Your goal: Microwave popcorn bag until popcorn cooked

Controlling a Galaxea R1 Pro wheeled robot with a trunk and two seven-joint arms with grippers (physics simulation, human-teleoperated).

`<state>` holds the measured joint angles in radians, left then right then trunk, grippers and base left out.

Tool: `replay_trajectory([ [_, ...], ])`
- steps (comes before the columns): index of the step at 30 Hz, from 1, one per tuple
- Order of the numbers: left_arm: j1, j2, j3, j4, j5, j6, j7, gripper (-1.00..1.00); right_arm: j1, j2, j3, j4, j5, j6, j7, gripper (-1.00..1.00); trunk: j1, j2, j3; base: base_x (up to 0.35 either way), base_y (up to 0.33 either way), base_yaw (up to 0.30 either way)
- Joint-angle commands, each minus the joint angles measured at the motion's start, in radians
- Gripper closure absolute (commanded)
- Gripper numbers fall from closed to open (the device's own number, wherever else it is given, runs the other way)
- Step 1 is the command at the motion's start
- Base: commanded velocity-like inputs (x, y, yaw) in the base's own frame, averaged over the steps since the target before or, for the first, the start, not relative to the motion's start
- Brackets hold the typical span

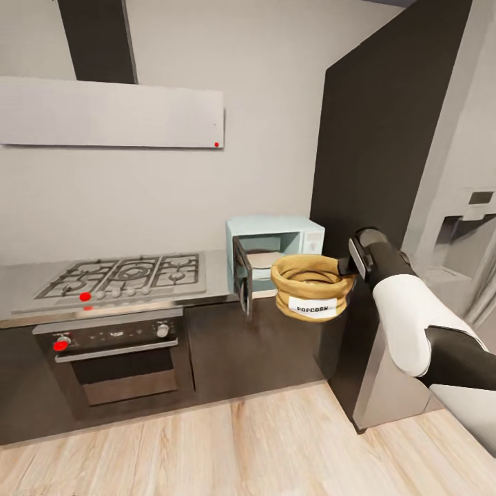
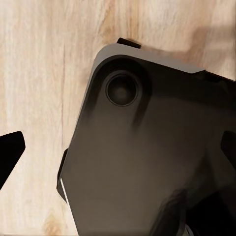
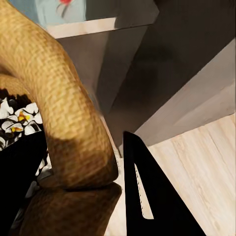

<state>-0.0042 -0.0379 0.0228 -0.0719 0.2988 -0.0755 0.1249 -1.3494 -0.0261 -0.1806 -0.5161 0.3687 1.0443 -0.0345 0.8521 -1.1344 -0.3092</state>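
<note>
One popcorn bag [image 1: 309, 288] hangs in the air just before one microwave [image 1: 277, 249], whose door stands open on the worktop [image 1: 213, 275]. One right tool [image 1: 346, 272] pinches the bag's rolled rim; white kernels [image 3: 17, 118] lie inside. Left tool holds nothing.

Popcorn bag [image 1: 311, 284]: coarse woven cloth, burlap-like, matt tan; weave clear in right wrist view [image 3: 69, 123]; label smooth white. Microwave [image 1: 289, 238]: smooth pale mint casing, slight sheen (plastic or painted metal, cannot tell). Countertop [image 1: 213, 279]: glossy grey steel. Hob [image 1: 124, 273]: brushed metal, dark grates. Oven [image 1: 117, 358]: dark glass front, metal handle. Floor [image 1: 207, 448]: light wood planks, visible grain, matt. Right gripper [image 3: 83, 191]: matt black fingers.
</note>
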Motion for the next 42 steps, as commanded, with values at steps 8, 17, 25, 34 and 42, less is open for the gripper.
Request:
replay_trajectory([
  [8, 0.000, 0.000, 0.002, -0.001, 0.003, -0.004, 0.002, -1.00, -0.001, 0.000, -0.007, -0.009, -0.007, 0.003, -0.002, 1.00, 0.000, -0.001, -0.001, 0.068, -0.051, 0.054],
  [17, 0.000, -0.001, 0.002, -0.002, 0.004, -0.003, 0.002, -1.00, -0.001, -0.001, -0.009, -0.010, -0.007, 0.003, 0.036, 1.00, 0.000, -0.001, -0.001, 0.054, 0.000, 0.000],
  [25, 0.000, 0.000, 0.001, -0.002, 0.002, -0.003, 0.001, -1.00, -0.001, 0.000, -0.007, -0.012, -0.007, 0.003, 0.039, 1.00, 0.000, -0.001, -0.001, 0.309, 0.000, 0.000],
  [34, 0.000, 0.000, 0.000, -0.002, 0.002, -0.003, 0.001, -1.00, -0.001, 0.001, -0.007, -0.013, -0.007, 0.003, 0.039, 1.00, 0.000, -0.001, -0.001, 0.321, 0.000, 0.000],
  [42, 0.000, 0.000, 0.001, -0.002, 0.002, -0.003, 0.001, -1.00, -0.001, 0.021, -0.008, -0.010, -0.006, 0.003, 0.039, 1.00, 0.000, -0.001, -0.001, 0.294, 0.000, 0.000],
])
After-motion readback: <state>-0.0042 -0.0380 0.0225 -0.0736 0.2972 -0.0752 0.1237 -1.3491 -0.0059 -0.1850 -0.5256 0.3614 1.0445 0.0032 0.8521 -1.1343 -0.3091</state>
